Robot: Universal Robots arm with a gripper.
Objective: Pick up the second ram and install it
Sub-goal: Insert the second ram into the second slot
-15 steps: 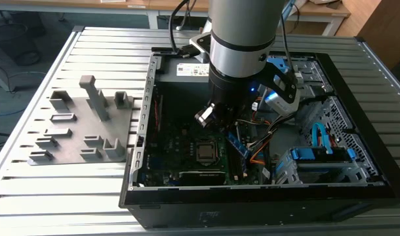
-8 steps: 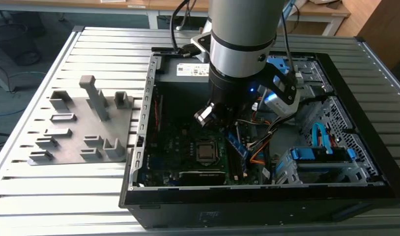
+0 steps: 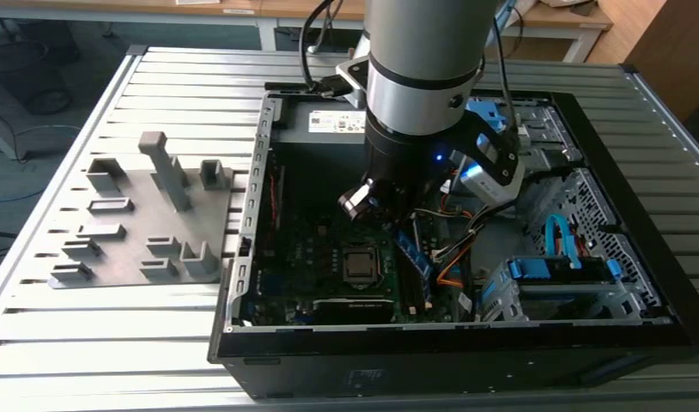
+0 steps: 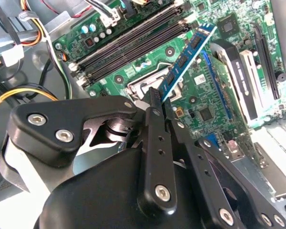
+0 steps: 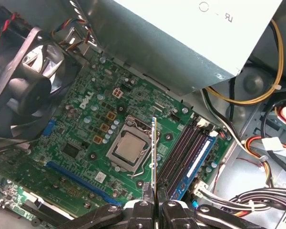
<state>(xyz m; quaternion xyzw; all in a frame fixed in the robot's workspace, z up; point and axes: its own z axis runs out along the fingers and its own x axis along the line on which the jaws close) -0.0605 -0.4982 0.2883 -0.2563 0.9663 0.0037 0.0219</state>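
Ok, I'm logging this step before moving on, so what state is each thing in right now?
gripper: shut on the second ram
second ram: held on edge over the motherboard, not seated in the memory slots
computer case: lying flat, side open
CPU socket: uncovered, no cooler on it

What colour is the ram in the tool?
The second ram is blue with black chips, best seen in the second wrist view.

Your slim blue-green ram strip [image 5: 154,157] shows its flat face, its chips in view. The black gripper fingers [image 4: 155,143] cover its gripped end.
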